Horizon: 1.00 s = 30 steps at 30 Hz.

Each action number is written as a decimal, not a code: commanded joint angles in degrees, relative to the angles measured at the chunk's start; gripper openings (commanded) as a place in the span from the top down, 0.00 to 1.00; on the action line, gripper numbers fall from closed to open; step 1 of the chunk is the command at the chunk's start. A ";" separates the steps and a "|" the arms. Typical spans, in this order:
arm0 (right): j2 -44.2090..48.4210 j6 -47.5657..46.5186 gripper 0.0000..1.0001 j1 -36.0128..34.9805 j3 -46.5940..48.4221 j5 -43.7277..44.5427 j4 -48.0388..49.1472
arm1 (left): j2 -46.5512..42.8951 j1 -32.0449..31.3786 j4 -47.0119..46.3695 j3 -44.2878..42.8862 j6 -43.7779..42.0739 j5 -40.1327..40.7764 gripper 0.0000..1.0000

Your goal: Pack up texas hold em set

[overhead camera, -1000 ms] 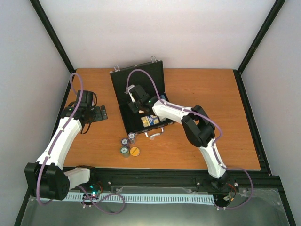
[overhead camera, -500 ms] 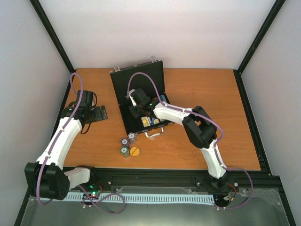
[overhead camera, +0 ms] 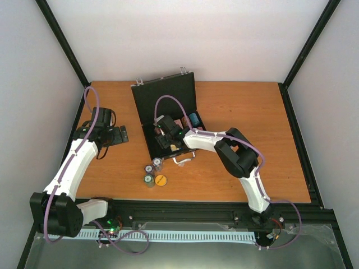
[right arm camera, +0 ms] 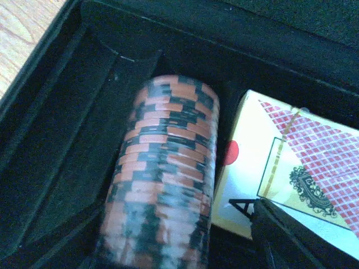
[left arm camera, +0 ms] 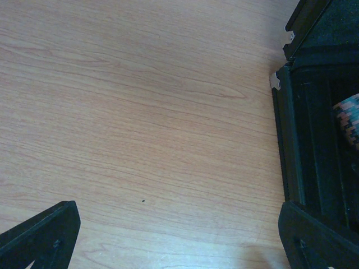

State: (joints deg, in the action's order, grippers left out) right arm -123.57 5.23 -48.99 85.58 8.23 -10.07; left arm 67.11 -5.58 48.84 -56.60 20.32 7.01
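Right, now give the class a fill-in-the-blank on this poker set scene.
The black case is ___.
Inside it, the orange-and-black chip stack lies beside a red-backed deck of ___.
The right gripper reaches into the case; the left gripper hovers beside it, holding ___.
Missing: open; cards; nothing.

Left end effector (left arm camera: pixel 176 224), right end effector (overhead camera: pixel 164 138): wide-jawed.

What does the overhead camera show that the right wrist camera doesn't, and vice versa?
Only overhead: the left arm and right arm, plus loose chip stacks on the table outside the case. Only the wrist: close detail of an orange-and-black chip stack lying in its slot, beside a red-patterned card deck. Both: the open black case.
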 commanded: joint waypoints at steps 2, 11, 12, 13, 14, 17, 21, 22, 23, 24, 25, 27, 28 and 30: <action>4.83 -0.58 0.31 -1.31 -2.30 -0.02 -1.84 | -0.19 -0.04 -0.67 -0.01 -0.45 0.13 0.00; 10.47 -4.00 0.06 -1.37 0.00 -0.95 -6.43 | -0.40 -0.08 -0.50 -0.22 -0.50 0.03 0.00; 10.92 -4.53 0.05 -1.37 1.22 -1.58 -8.00 | -0.41 -0.05 -0.47 -0.33 -0.46 0.05 0.00; 11.31 -5.39 0.04 -1.37 2.50 -2.40 -10.11 | -0.40 -0.04 -0.50 -0.40 -0.45 0.16 0.00; 11.33 -5.71 0.03 -1.37 4.53 -3.37 -12.69 | -0.40 -0.05 -0.39 -0.48 -0.58 0.19 0.00; 11.79 -6.23 0.00 -1.37 7.01 -7.46 -19.93 | -0.53 -0.08 -0.31 -0.63 -0.58 0.24 0.00; 16.67 -4.65 0.00 -2.01 1.82 -12.16 -22.64 | -0.97 -0.05 0.01 -0.71 -0.55 0.67 0.00; 17.65 -4.67 0.00 -2.50 0.50 -12.65 -23.17 | -1.06 -0.04 0.16 -0.71 -0.59 0.72 0.00; 18.42 -5.08 0.00 -3.13 -0.50 -13.35 -23.91 | -1.14 -0.04 0.19 -0.71 -0.59 0.84 0.00; 18.90 -5.71 0.00 -3.77 -1.38 -14.64 -24.82 | -1.19 -0.04 0.20 -0.63 -0.59 0.82 0.00; 19.50 -6.81 0.00 -4.53 -2.23 -16.41 -25.51 | -1.23 -0.06 0.20 -0.63 -0.54 0.82 0.00; 20.81 -8.58 0.00 -6.09 -3.98 -18.02 -25.97 | -1.28 -0.05 0.21 -0.56 -0.46 0.61 0.00; 21.43 -9.29 0.00 -6.60 -4.74 -19.16 -26.10 | -1.20 -0.04 0.21 -0.60 -0.45 0.49 0.00; 21.93 -10.95 0.00 -6.97 -5.45 -21.99 -26.85 | -1.28 -0.04 0.21 -0.62 -0.39 0.37 0.00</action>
State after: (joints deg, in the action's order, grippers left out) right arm -103.74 -1.80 -54.30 82.17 -7.09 -33.52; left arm 67.09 -5.58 48.88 -56.40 20.34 7.27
